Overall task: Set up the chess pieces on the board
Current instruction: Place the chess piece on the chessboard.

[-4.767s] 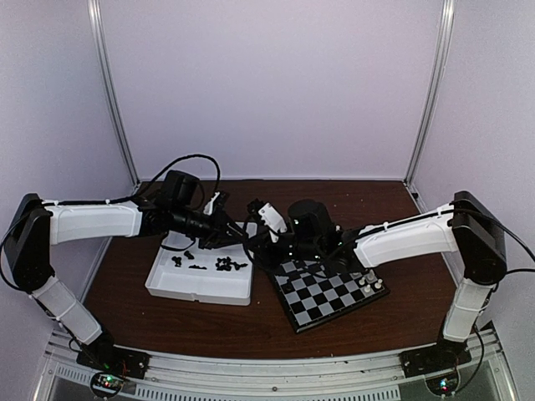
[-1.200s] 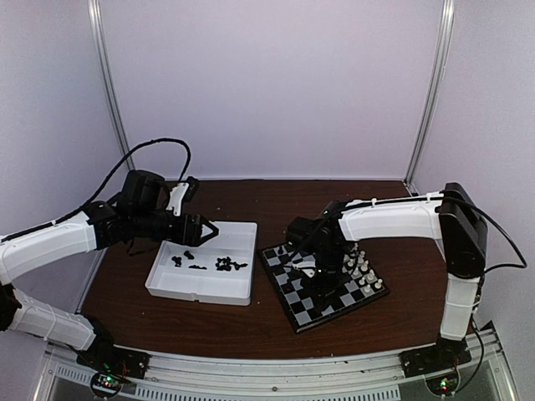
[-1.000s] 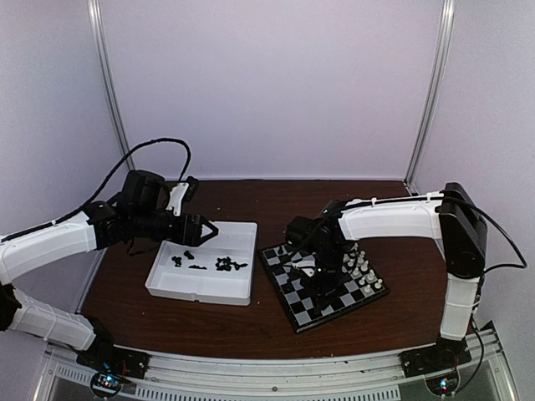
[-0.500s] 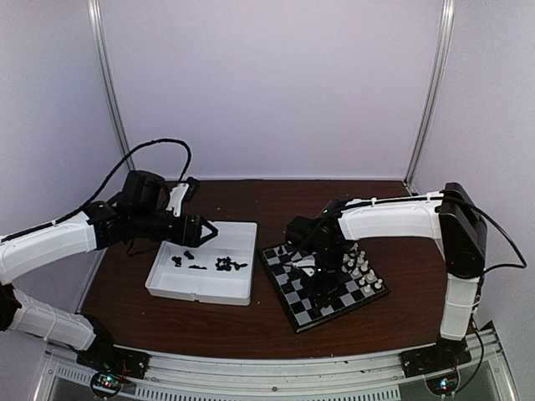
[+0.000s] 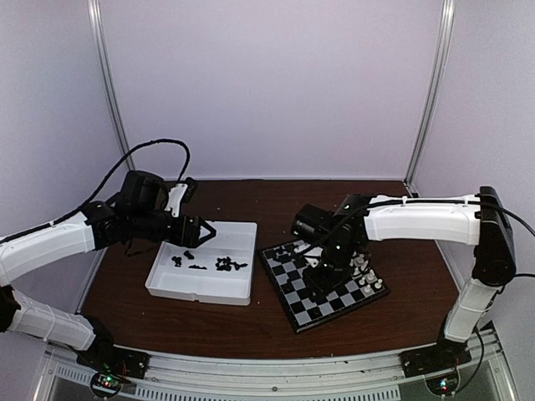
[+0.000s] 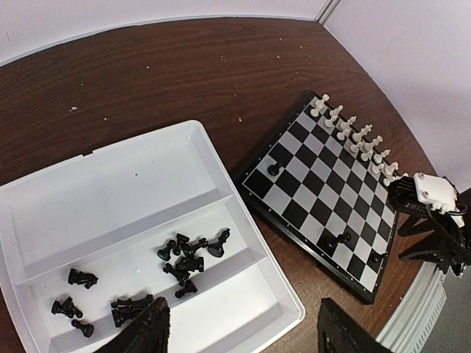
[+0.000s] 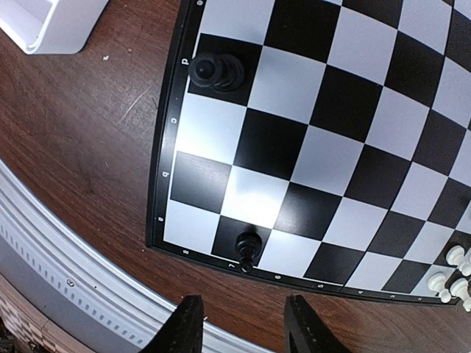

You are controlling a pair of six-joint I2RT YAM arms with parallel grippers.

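Note:
The board lies right of centre, also seen in the left wrist view and the right wrist view. Three black chess pieces stand on it: one on an edge square just ahead of my right fingertips, one further along that side, one near the far corner. Several more chess pieces lie in the white tray. My right gripper hovers open and empty over the board's near edge. My left gripper hangs open and empty above the tray.
Two rows of white pieces line the board's right side. The tray has partitions and sits left of the board on the brown table. A metal rail runs along the table's near edge.
My right gripper has opened, leaving a black piece standing on the board's edge square, and has lifted off while the arm swung outward to the right. The left arm has stayed still.

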